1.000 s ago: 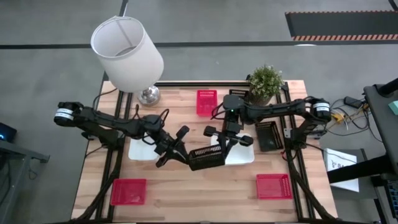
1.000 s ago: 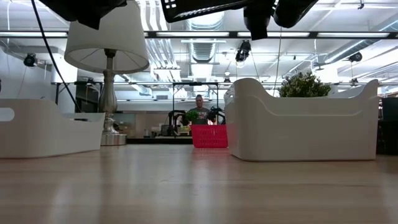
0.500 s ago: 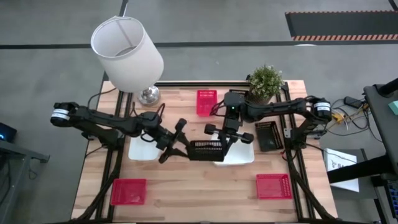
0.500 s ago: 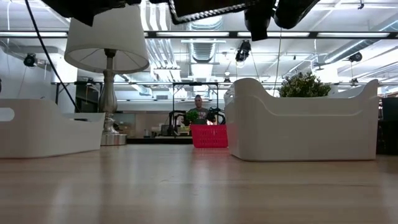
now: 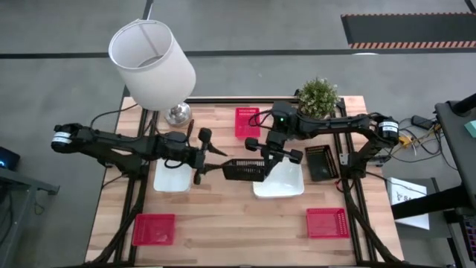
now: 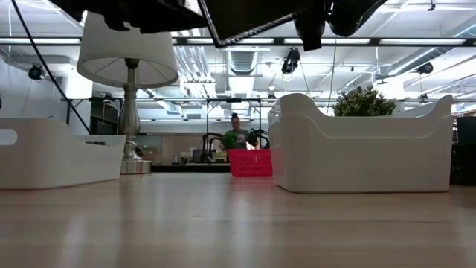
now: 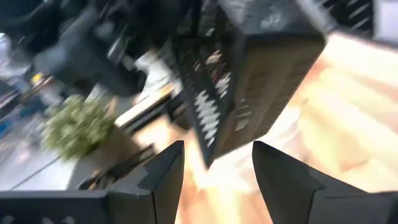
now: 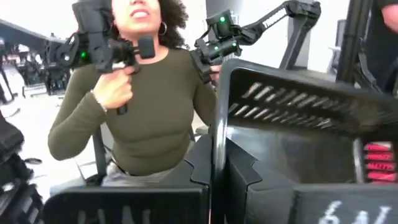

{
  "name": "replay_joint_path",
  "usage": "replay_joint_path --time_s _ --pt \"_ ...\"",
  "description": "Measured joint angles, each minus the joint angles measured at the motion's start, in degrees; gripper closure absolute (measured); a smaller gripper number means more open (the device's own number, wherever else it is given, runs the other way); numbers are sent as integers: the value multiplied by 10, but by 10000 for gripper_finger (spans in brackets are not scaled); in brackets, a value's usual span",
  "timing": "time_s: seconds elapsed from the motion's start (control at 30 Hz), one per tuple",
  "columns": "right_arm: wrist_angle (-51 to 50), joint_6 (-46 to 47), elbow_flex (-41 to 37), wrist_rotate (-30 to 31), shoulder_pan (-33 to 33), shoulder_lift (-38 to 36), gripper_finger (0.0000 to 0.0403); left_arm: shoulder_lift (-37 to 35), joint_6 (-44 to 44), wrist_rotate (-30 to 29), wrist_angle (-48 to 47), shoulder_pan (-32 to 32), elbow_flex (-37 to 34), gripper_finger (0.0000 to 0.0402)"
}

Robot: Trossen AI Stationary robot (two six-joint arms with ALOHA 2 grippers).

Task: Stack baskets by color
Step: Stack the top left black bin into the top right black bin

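Note:
A black mesh basket (image 5: 245,170) hangs in the air over the table's middle, turned on its side, and my right gripper (image 5: 266,155) is shut on it. My left gripper (image 5: 212,156) stands open just left of the basket's left end, its fingers (image 7: 163,177) short of the basket's corner (image 7: 214,149) and touching nothing. Two white baskets (image 5: 172,179) (image 5: 281,180) sit on the table below. Red baskets lie at the far middle (image 5: 248,122), near left (image 5: 154,229) and near right (image 5: 328,222). Another black basket (image 5: 321,162) rests at the right. My right gripper pinches one wall of the black basket at its rim (image 8: 216,118), near the basket's right end, one finger inside and one outside. The fingers come roughly level from the table's far right. The basket is lifted clear and stands on edge above the white basket's left part.
A lamp with a white shade (image 5: 152,63) stands at the far left and a potted plant (image 5: 318,97) at the far right. A person (image 8: 146,93) stands beyond the table. Bare wood lies along the near edge between the two red baskets.
My left gripper has opened, let go of the black basket's left end and moved toward the table's far edge, tipping up to near level. My right gripper has carried the basket toward the far edge and rolled it, so it now stands on edge.

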Motion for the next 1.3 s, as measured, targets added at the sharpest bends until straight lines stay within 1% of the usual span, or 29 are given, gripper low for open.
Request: replay_joint_path --time_s 0.07,0.13,0.23,0.33,0.4,0.47,0.5,0.53,0.57,0.6,0.67,0.7,0.73,0.77,0.8,0.97,1.1,1.3 --pt "-6 22 -1 0 -11 -4 395 -12 1 -45 -17 0 0 228" --pt "-20 25 -1 -1 -21 -8 395 -22 1 -96 -37 0 0 228" --pt "-59 24 -1 4 -35 -11 395 -35 1 -171 -48 0 0 228" --pt "-117 9 -1 22 -51 -12 395 -50 1 -236 -58 0 -1 228" --pt "-170 -16 -2 54 -63 -18 394 -61 0 -264 -78 0 -2 228" --pt "-265 -80 2 115 -74 -33 394 -68 -1 -274 -84 0 -3 228" --pt "-327 -128 6 166 -79 -45 394 -74 -1 -275 -87 0 -4 228" --pt "-400 -187 13 240 -80 -58 394 -78 -2 -275 -88 0 -6 228" --pt "-473 -245 22 340 -79 -73 394 -80 -9 -275 -84 0 -6 228" --pt "-532 -286 30 454 -72 -87 394 -82 -16 -275 -80 0 -6 228" --pt "-579 -296 33 672 -49 -102 394 -85 -23 -275 -83 0 -7 228" --pt "-584 -281 31 765 -41 -109 394 -85 -29 -275 -82 0 -7 228" --pt "-589 -273 28 830 -36 -112 394 -85 -31 -275 -81 0 -7 228" --pt "-600 -267 24 876 -34 -115 394 -85 -33 -275 -81 0 -7 228" --pt "-613 -262 22 895 -34 -119 394 -84 -35 -275 -80 0 -7 228" --pt "-627 -237 -1 893 -42 -123 394 -83 -36 -275 -77 0 -8 228" --pt "-627 -224 -14 896 -47 -105 394 -83 -44 -275 -76 0 -8 228" --pt "-626 -229 -29 895 -67 -63 394 -83 -45 -274 -77 0 -9 228"
